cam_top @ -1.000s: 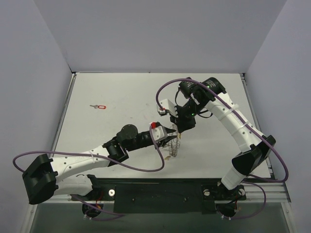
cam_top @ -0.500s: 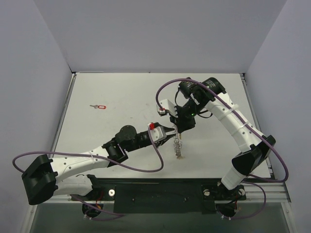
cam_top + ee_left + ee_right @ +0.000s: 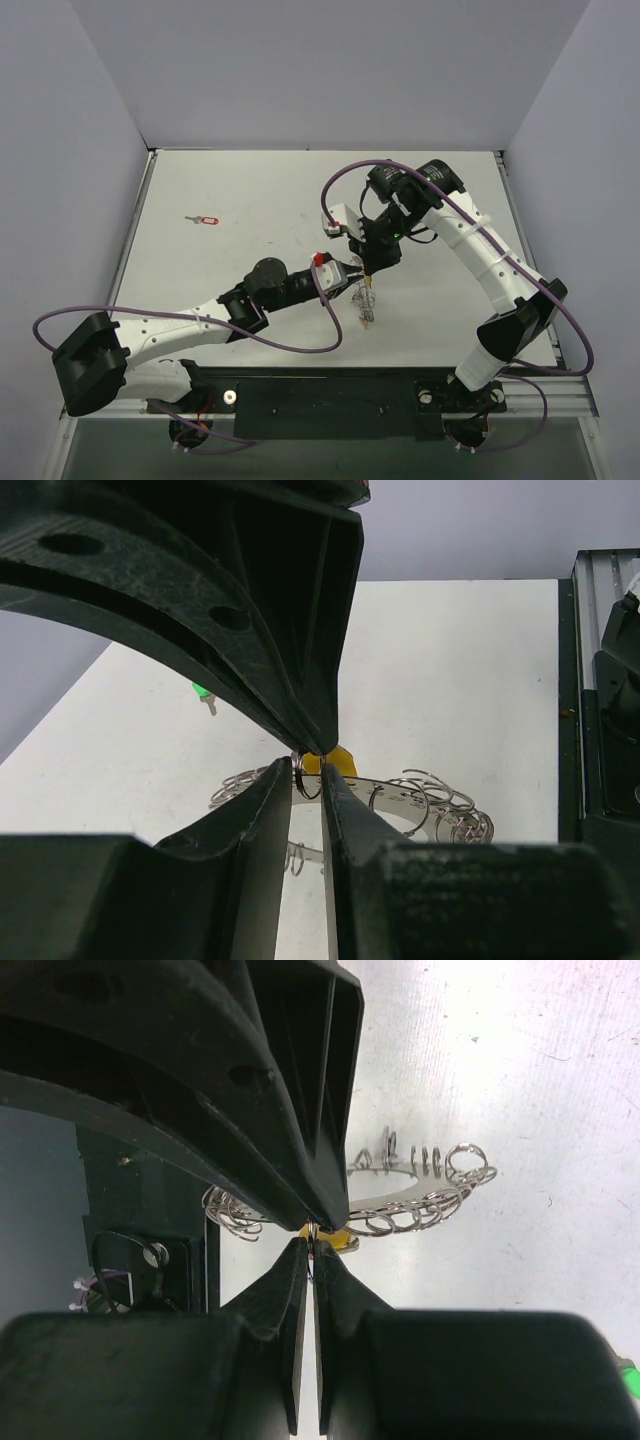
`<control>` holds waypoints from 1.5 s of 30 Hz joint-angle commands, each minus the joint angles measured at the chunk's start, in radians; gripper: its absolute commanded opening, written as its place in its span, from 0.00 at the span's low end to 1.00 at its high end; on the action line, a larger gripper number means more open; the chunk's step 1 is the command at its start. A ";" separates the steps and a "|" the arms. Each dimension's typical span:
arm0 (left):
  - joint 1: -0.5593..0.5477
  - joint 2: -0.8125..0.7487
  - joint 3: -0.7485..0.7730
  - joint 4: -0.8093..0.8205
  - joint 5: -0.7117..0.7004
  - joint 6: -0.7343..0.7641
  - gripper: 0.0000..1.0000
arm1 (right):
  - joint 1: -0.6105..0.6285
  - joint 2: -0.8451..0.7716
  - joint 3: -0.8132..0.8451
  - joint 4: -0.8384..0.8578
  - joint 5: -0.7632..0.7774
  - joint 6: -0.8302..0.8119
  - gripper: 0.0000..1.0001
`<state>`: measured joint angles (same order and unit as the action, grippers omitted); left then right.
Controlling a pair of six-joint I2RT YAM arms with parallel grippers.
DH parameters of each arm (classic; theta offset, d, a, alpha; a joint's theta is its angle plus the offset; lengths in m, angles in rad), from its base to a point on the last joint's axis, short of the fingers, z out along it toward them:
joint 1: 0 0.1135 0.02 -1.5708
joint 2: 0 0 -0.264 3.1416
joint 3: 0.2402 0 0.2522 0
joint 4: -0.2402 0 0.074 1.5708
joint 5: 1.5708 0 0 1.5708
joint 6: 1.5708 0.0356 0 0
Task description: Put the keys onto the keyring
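A red key (image 3: pixel 205 219) is lying alone near the left edge of the table (image 3: pixel 250 180), with wide bare surface stretching from it toward the back wall and toward the middle. Right of that gap, the left gripper (image 3: pixel 307 770) is reaching in from the near left, its 2 fingers standing only narrowly apart and closing around a small wire loop of the keyring (image 3: pixel 425 802). The keyring is hanging between the 2 grippers at the table's centre, its lacy rim trailing down toward the near edge. A yellow key (image 3: pixel 338 759) is showing just behind the loop, and a green key (image 3: pixel 203 691) is lying well beyond on the table. The right gripper (image 3: pixel 314 1232) is meeting it from above, jaws pressed together at the yellow head; what they are pinching cannot be told. Open tabletop is running on to the right edge.
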<state>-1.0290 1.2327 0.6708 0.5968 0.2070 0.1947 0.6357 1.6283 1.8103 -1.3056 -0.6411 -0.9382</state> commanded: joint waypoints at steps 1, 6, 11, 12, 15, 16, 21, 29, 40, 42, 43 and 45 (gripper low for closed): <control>-0.003 0.008 0.049 0.040 0.002 -0.001 0.26 | 0.001 -0.024 0.021 -0.162 -0.042 0.013 0.00; -0.002 0.005 0.052 0.034 0.014 -0.005 0.00 | 0.001 -0.024 0.020 -0.161 -0.042 0.012 0.00; -0.002 -0.001 0.038 0.060 0.012 -0.031 0.00 | -0.001 -0.031 0.004 -0.156 -0.049 0.012 0.00; -0.002 -0.009 0.018 0.096 0.003 -0.050 0.00 | -0.002 -0.034 0.001 -0.147 -0.057 0.016 0.00; 0.006 -0.041 -0.052 0.205 -0.018 -0.110 0.00 | -0.056 -0.056 -0.012 -0.138 -0.110 0.019 0.09; 0.010 -0.045 -0.065 0.249 -0.018 -0.145 0.00 | -0.073 -0.061 -0.017 -0.138 -0.162 0.015 0.21; 0.040 -0.078 -0.149 0.417 -0.011 -0.297 0.00 | -0.163 -0.120 -0.061 -0.130 -0.276 -0.004 0.35; 0.078 -0.072 -0.229 0.685 -0.027 -0.481 0.00 | -0.163 -0.143 -0.178 -0.043 -0.383 -0.023 0.39; 0.098 -0.029 -0.231 0.793 -0.009 -0.587 0.00 | -0.148 -0.133 -0.137 0.161 -0.371 0.107 0.39; 0.098 -0.029 -0.229 0.795 -0.011 -0.590 0.00 | -0.137 -0.136 -0.146 0.245 -0.359 0.183 0.39; 0.098 -0.026 -0.229 0.796 -0.011 -0.591 0.00 | -0.133 -0.136 -0.144 0.268 -0.362 0.206 0.39; 0.098 -0.026 -0.229 0.802 -0.009 -0.595 0.00 | -0.119 -0.131 -0.140 0.287 -0.361 0.228 0.39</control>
<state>-0.9340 1.2095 0.4164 1.2392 0.1944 -0.3672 0.4911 1.4998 1.6478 -1.1225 -0.9840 -0.8150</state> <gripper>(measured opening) 0.024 0.389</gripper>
